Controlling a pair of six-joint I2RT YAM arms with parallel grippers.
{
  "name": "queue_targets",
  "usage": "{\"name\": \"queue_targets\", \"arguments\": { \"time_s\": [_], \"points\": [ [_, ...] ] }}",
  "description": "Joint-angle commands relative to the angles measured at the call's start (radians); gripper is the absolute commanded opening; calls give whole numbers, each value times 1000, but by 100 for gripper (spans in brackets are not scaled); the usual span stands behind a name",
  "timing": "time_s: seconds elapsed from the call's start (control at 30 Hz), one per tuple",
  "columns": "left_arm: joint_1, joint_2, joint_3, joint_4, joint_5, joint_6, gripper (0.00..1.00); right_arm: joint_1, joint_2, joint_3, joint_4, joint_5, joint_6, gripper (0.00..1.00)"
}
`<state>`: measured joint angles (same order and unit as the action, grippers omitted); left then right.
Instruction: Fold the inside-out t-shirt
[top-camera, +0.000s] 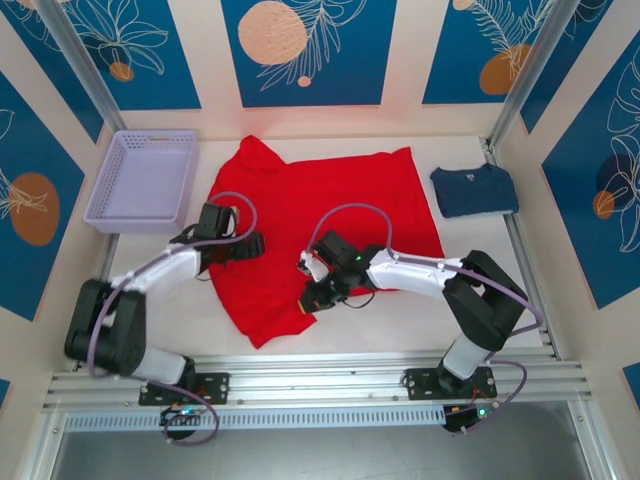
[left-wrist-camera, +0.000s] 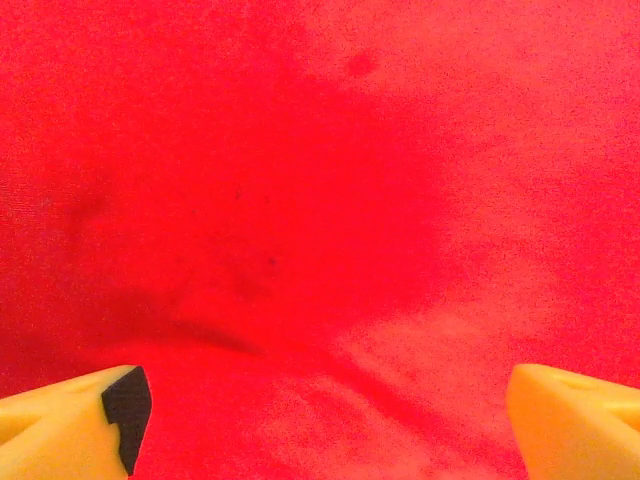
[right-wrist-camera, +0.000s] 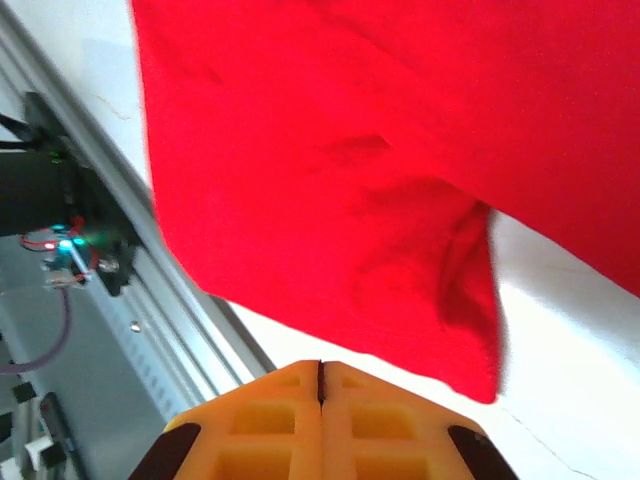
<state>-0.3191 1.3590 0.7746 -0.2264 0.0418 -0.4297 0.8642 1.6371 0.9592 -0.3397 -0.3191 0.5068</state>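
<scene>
The inside-out t-shirt (top-camera: 330, 200) is bright red and lies spread over the middle of the white table, one sleeve pointing toward the back left. My left gripper (top-camera: 250, 245) hovers over the shirt's left side. In the left wrist view its yellow fingers (left-wrist-camera: 70, 420) stand wide apart, open, with smooth red cloth (left-wrist-camera: 300, 200) under them. My right gripper (top-camera: 312, 295) is at the shirt's near sleeve. In the right wrist view it (right-wrist-camera: 320, 365) is shut, tips pressed together with no cloth between them. A folded-over corner of the shirt (right-wrist-camera: 460, 300) lies just beyond the tips.
A lavender plastic basket (top-camera: 140, 180) stands at the back left. A folded navy blue t-shirt (top-camera: 475, 190) lies at the back right. An aluminium rail (top-camera: 300, 380) runs along the table's near edge, close to the shirt's near sleeve.
</scene>
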Motion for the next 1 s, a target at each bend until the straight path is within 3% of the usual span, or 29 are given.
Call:
{"name": "queue_targets", "arguments": {
  "time_s": [0.0, 0.2, 0.33, 0.5, 0.67, 0.97],
  "points": [
    [-64, -203, -94, -118, -18, -77, 92, 12, -11, -5, -1, -20, 27, 3],
    [-218, -529, -258, -406, -63, -294, 88, 127, 1, 32, -37, 120, -59, 32],
    [-242, -716, -317, -544, -66, -422, 85, 192, 44, 76, -14, 157, -76, 41],
    [-282, -777, -362, -600, -43, -513, 84, 211, 131, 113, 30, 155, -47, 42],
    [-308, -772, -393, -581, -4, -512, 84, 173, 211, 145, 71, 134, 16, 37],
    [-321, -786, -488, -349, 211, -457, 84, 70, 299, 158, 119, 52, 180, 22]
  ]
}}
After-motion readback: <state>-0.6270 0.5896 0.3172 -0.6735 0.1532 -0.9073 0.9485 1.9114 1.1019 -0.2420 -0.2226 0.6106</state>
